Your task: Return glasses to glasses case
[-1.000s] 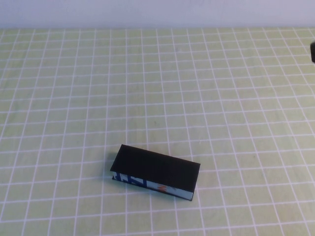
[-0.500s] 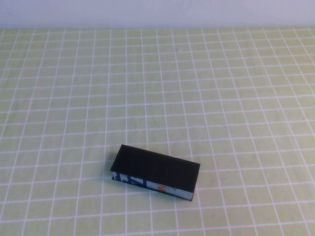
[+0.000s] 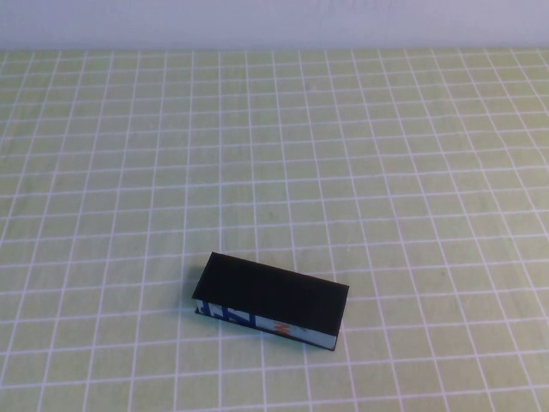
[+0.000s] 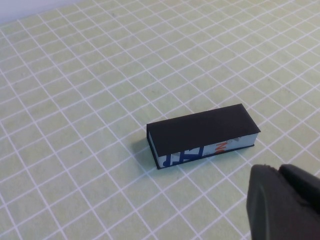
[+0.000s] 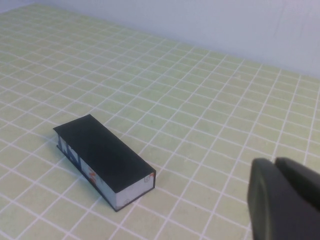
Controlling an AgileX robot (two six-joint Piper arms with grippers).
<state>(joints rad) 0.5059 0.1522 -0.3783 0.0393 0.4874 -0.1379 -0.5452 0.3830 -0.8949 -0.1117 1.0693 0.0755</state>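
Apparently the job is all but finished, or so it looks from where I stand: the glasses case [image 3: 271, 301] lies closed on the green checked tablecloth [image 3: 386, 172], its black lid down and its white, blue and orange long side facing the robot. The glasses themselves are nowhere to be seen on the cloth. My guess is that they are already inside the case, though with the lid down I cannot confirm it. If that is right, nothing is left but for the arms to rest.

Neither arm is over the case. From the raised camera no arm shows at all. The left gripper [image 4: 285, 202] appears only as a dark bulk at the edge of its own wrist camera, held off the cloth and well apart from the case, on the printed side of it. The right gripper [image 5: 282, 200] sits the same way in its own camera, also well clear of the case, off toward one of its short ends. Both hold nothing that I can see; whether their fingers stand wide or narrow I cannot tell, since only a blunt dark edge of each shows.
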